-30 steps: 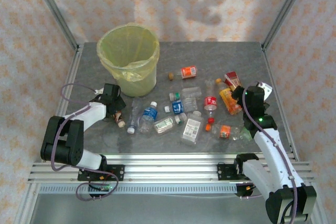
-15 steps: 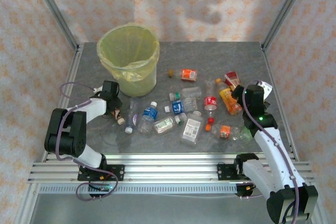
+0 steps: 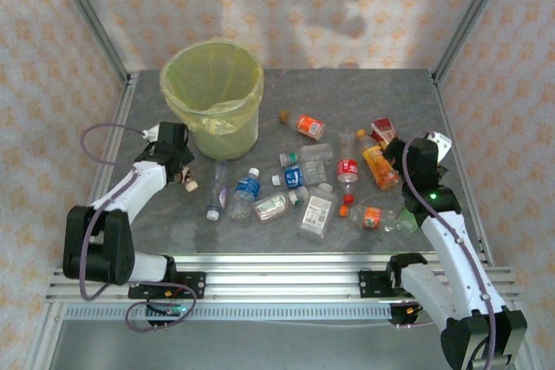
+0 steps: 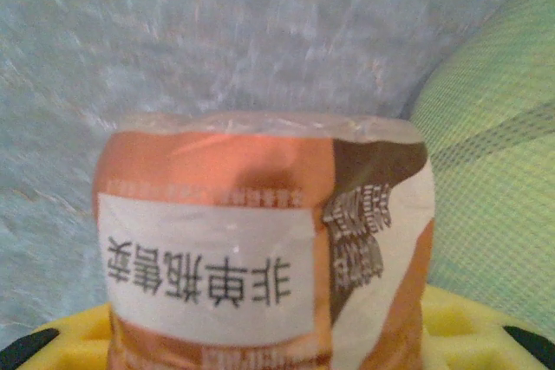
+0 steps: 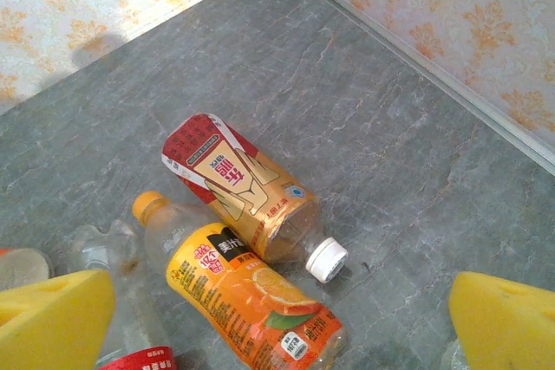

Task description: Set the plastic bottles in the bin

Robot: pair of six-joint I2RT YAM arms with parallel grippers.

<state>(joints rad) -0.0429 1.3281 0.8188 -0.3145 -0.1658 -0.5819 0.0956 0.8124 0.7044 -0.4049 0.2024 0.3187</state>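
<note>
My left gripper point(image 3: 179, 175) is shut on a plastic bottle point(image 4: 251, 249) with an orange and brown label, held just left of the bin's base. Its white cap point(image 3: 191, 185) pokes out on the right. The bin point(image 3: 212, 84), lined with a yellow-green bag, stands at the back left, and its side point(image 4: 494, 188) shows close by in the left wrist view. My right gripper point(image 5: 277, 327) hangs open over an orange-juice bottle point(image 5: 251, 301) and a red-and-gold bottle point(image 5: 243, 184). Several more bottles lie in a loose heap point(image 3: 303, 188) mid-table.
The table's right rail point(image 5: 434, 67) and the patterned wall run close behind the right-hand bottles. Another orange-labelled bottle with a small brown cap point(image 3: 283, 115) lies behind the heap. Bare grey tabletop point(image 3: 373, 93) stretches across the back right.
My left gripper has shut on the orange-labelled bottle and carried it back and left, toward the bin's base. The right arm has hardly moved.
</note>
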